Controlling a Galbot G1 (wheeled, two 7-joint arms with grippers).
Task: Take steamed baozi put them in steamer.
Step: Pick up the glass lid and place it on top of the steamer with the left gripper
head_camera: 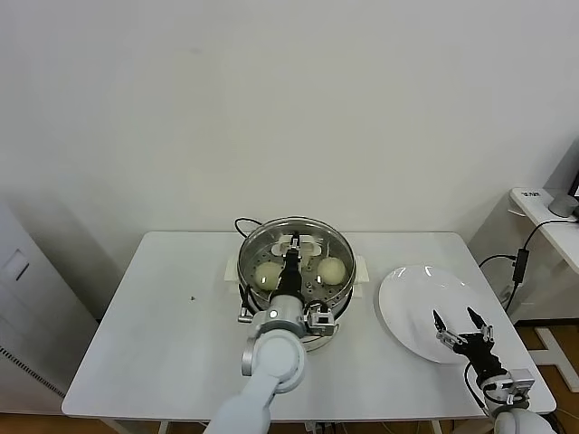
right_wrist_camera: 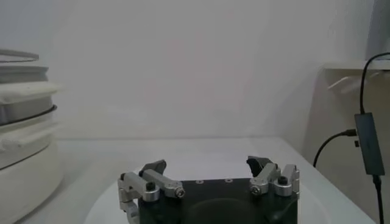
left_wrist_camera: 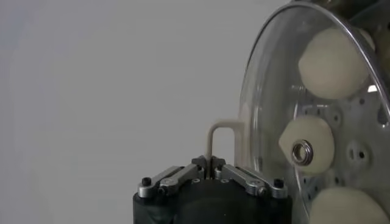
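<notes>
Steamer [head_camera: 294,271] mouth blocked from above by glass lid [left_wrist_camera: 304,115] and left gripper [head_camera: 291,256] clamped on the lid's handle, left arm spanning its near side, open tabletop [head_camera: 163,325] left of steamer, white plate [head_camera: 425,307] right of steamer, right gripper [head_camera: 461,327] hovering spread over plate's near edge

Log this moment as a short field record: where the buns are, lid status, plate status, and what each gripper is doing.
baozi: inside the steamer, on the perforated tray; three visible through the glass in the left wrist view
glass lid: held just above the steamer, over the buns
lid handle: pinched by the left gripper
left gripper: shut on the lid handle, over the middle of the steamer
white plate: no buns on it, right of the steamer on the table
right gripper: open, holding nothing, over the plate's near edge
</notes>
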